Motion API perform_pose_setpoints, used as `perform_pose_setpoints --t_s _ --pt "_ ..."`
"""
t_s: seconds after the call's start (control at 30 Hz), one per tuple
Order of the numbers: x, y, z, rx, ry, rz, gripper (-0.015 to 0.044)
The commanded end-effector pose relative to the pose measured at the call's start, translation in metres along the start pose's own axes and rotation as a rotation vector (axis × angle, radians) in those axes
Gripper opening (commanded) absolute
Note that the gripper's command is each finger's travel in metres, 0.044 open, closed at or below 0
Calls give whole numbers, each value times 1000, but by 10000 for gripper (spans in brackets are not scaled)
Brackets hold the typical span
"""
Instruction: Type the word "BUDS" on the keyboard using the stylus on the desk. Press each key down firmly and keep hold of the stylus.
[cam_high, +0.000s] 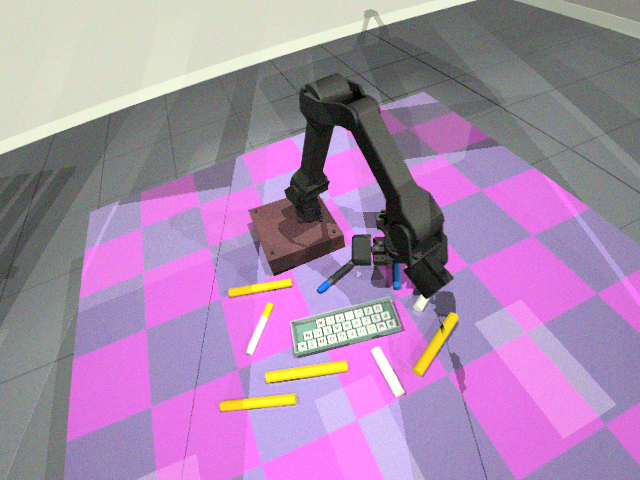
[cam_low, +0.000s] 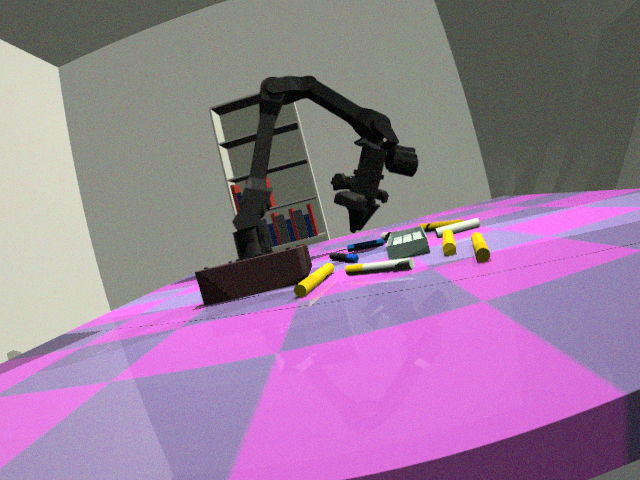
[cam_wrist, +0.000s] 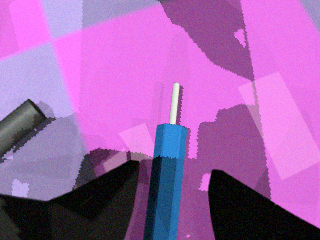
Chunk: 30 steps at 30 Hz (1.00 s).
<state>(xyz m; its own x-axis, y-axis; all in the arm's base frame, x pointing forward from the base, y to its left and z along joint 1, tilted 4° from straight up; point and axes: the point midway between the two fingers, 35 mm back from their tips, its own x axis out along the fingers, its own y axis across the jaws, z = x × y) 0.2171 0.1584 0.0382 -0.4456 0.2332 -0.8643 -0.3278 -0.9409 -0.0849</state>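
The stylus (cam_high: 397, 276) (cam_low: 364, 244) (cam_wrist: 167, 200) is a blue six-sided rod with a thin white tip. It lies on the desk beyond one end of the keyboard's far side in the top view. My gripper (cam_low: 356, 225) (cam_wrist: 174, 175) is part open and empty, above the stylus. In the wrist view the stylus runs between the two fingers, touching neither, its white tip pointing up the picture. The keyboard (cam_high: 306, 327) (cam_low: 408, 251) is a teal tray with white keys. The fingertips are hidden in the top view.
A dark marker with a blue end (cam_high: 336, 277) (cam_low: 343, 256) (cam_wrist: 17, 125) lies beside the stylus. Several yellow and white sticks lie around the keyboard, one white stick (cam_high: 421, 302) near its right end. The brown arm base (cam_high: 310, 255) (cam_low: 253, 279) stands behind.
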Motion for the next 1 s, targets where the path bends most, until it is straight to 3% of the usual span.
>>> perform_pose_setpoints --t_s 0.0,0.97 --pt "4 1 -1 1 -6 -1 150" --pt "25 1 -12 1 -6 -1 150"
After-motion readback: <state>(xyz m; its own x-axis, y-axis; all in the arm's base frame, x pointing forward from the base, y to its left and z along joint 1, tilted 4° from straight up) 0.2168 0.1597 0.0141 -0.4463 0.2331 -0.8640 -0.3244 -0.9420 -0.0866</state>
